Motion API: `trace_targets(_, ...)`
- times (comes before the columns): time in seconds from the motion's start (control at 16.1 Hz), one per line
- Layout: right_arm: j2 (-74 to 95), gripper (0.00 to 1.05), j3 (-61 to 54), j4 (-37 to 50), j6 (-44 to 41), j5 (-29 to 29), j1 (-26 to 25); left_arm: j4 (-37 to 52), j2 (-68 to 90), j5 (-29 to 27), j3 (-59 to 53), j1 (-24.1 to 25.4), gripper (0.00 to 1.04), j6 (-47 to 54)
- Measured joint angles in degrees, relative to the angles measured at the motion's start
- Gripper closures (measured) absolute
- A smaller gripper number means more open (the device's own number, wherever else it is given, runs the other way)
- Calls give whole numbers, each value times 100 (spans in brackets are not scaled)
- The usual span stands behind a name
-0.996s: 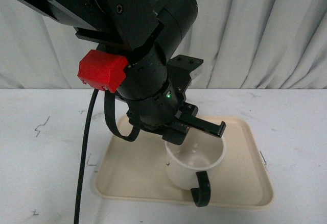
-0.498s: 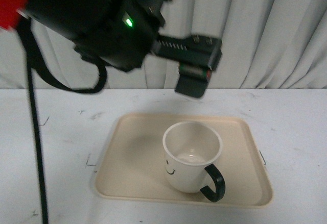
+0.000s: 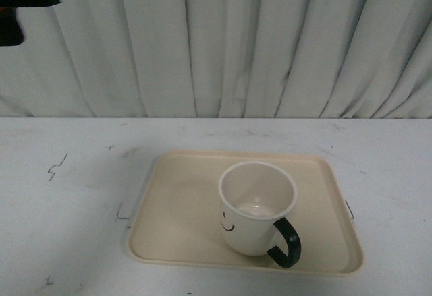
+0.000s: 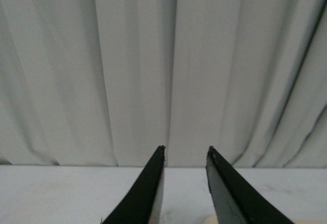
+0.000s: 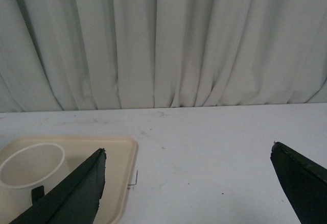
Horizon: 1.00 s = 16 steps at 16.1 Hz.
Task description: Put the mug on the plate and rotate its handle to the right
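The mug (image 3: 256, 205) stands upright on the plate (image 3: 177, 208), toward its near edge.
Its handle (image 3: 286, 243) points near-right; my left gripper (image 4: 185, 150) is narrowly parted, my right gripper (image 5: 188, 147) spread wide, both empty.

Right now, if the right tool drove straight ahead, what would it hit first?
Probably the curtain: only bare table lies ahead of the right tool. The mug and plate sit off its line. Depth is unclear.
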Motion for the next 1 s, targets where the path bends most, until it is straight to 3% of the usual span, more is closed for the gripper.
trace_targets(0.12, 0, 6, 0, -2, 0, 2, 0, -162, -330, 431, -763, 254, 100, 2)
trace_targets(0.19, 0, 6, 0, -2, 0, 2, 0, -205, -581, 564, -1038, 446, 103, -9)
trace_targets(0.62, 0, 6, 0, 0, 0, 2, 0, -994, -2597, 1300, -2002, 1217, 103, -11)
trace_targets(0.75, 0, 6, 0, 0, 0, 4, 0, -1357, -3248, 1847, -2448, 1851, 103, -22)
trace_targets(1.0, 0, 6, 0, -2, 0, 2, 0, -2179, -4194, 1939, -2448, 1803, 103, -22)
